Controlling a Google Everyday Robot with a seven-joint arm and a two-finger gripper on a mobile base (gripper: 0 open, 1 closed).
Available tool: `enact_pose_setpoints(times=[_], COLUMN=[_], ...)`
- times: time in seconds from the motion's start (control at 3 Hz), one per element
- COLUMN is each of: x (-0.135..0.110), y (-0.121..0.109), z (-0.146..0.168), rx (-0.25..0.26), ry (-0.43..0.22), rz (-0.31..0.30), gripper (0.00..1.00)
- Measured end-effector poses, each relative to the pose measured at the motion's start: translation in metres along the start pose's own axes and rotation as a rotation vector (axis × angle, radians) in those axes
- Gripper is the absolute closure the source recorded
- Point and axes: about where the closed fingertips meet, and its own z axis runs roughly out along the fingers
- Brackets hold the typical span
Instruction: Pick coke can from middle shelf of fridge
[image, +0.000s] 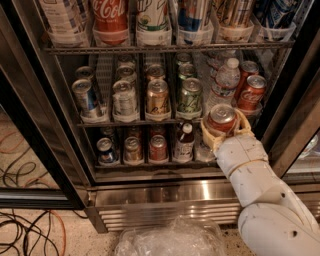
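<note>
the coke can is red with a silver top, clasped in the cream-tan claw at the front of the middle shelf, a grey wire rack. the arm is white. the fridge has black frames and a steel-grey base. on the shelf stand a gold can, a green can and a blue can. orange and black cables lie on the floor.

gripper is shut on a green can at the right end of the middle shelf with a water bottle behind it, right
Not quite: the camera view shows the gripper shut on the red coke can, not a green one. The rest holds: right end of the middle shelf, water bottle behind it.
</note>
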Motion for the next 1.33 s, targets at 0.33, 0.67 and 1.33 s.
enact_pose_setpoints(times=[0.33,0.67,1.33], x=[-0.008,-0.012,-0.02], y=[0.024,0.049,0.093], z=[-0.013,-0.029,-0.063], rx=[-0.095,-0.19,-0.396], ry=[-0.026,-0.049,-0.095], rz=[-0.01,-0.004,-0.008], gripper=[1.0,1.0,1.0])
